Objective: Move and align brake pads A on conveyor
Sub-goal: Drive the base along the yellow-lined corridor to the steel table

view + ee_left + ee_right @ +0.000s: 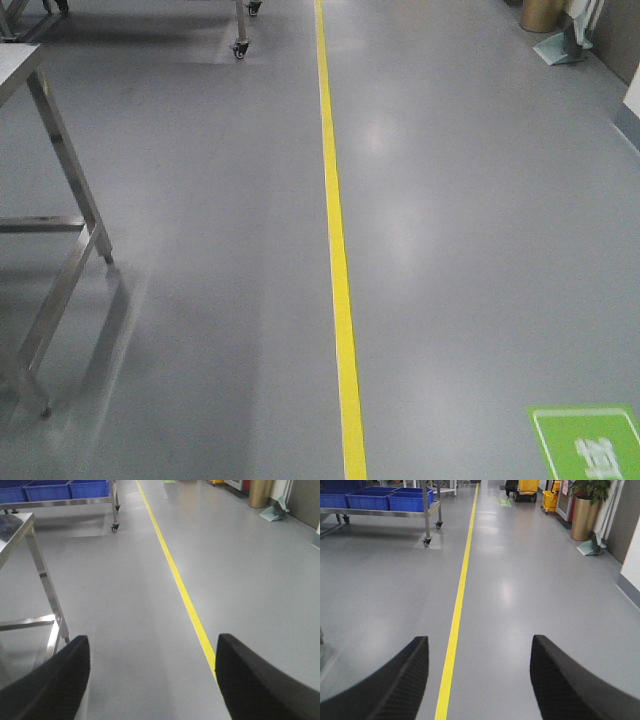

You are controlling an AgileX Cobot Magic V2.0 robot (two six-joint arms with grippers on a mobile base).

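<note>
The brake pads and the conveyor are out of view in every frame. My left gripper (152, 647) is open and empty, its two black fingers wide apart above the grey floor. My right gripper (479, 647) is also open and empty, with a yellow floor line (455, 625) running between its fingers. Neither gripper shows in the front view.
A steel table (60, 170) stands at the left, also in the left wrist view (42, 575). A wheeled steel rack with blue bins (390, 502) is far left. A yellow line (338, 250) runs down the grey floor. A green floor mark (590, 440) lies bottom right. A brass planter (585, 517) stands far right.
</note>
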